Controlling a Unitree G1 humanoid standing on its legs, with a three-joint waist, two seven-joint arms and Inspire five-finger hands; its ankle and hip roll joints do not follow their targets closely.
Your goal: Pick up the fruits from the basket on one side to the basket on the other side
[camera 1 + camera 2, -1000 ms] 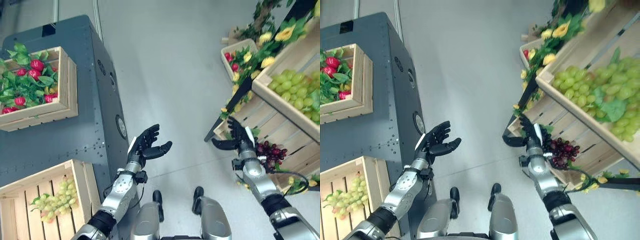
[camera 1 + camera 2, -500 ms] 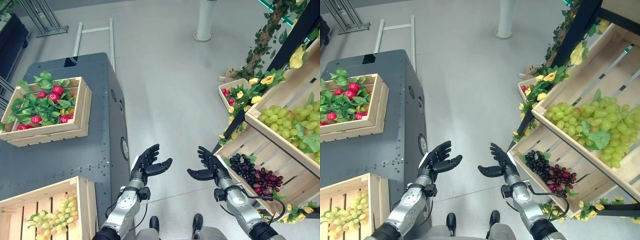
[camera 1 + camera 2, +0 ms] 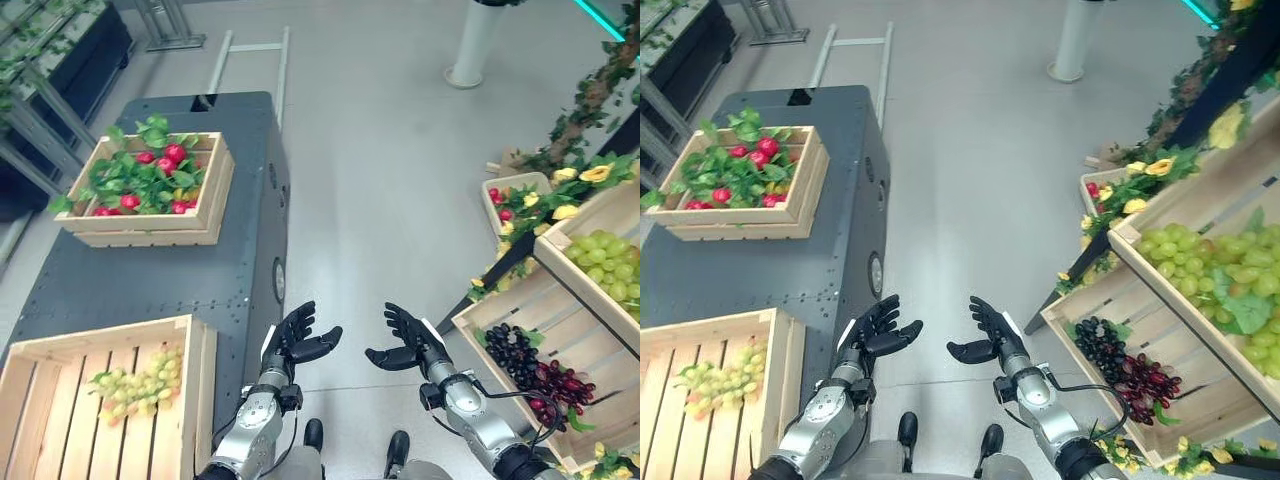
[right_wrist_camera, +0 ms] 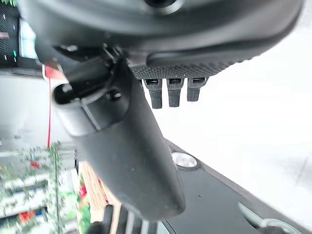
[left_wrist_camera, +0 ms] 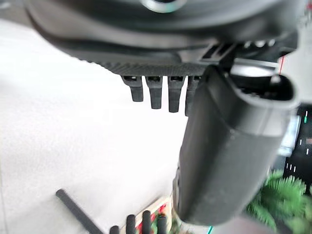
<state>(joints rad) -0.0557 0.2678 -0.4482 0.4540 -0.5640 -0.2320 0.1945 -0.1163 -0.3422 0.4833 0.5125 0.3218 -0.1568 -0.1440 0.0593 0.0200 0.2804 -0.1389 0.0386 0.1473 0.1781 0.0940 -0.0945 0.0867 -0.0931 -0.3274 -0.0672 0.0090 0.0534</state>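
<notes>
My left hand (image 3: 298, 338) and right hand (image 3: 408, 340) hover side by side over the grey floor, palms turned toward each other. Both are open and hold nothing; the wrist views show the left hand's straight fingers (image 5: 156, 92) and the right hand's (image 4: 168, 93). On my left a wooden crate (image 3: 110, 333) holds a bunch of green grapes (image 3: 135, 385). On my right a slanted shelf crate (image 3: 525, 300) holds dark grapes (image 3: 535, 362), a short way right of my right hand. Above it another crate carries green grapes (image 3: 1210, 280).
The left crate rests on a dark grey cabinet (image 3: 130, 280), whose far end bears a crate of red fruits and leaves (image 3: 150, 175). A small box of red fruit (image 3: 515, 195) and yellow flowers sit by the shelf's foot. Open floor lies between cabinet and shelf.
The camera has moved, so the whole scene has shifted. My right hand has drawn away from the dark grapes toward the middle, beside the left hand. Both hands stay open.
</notes>
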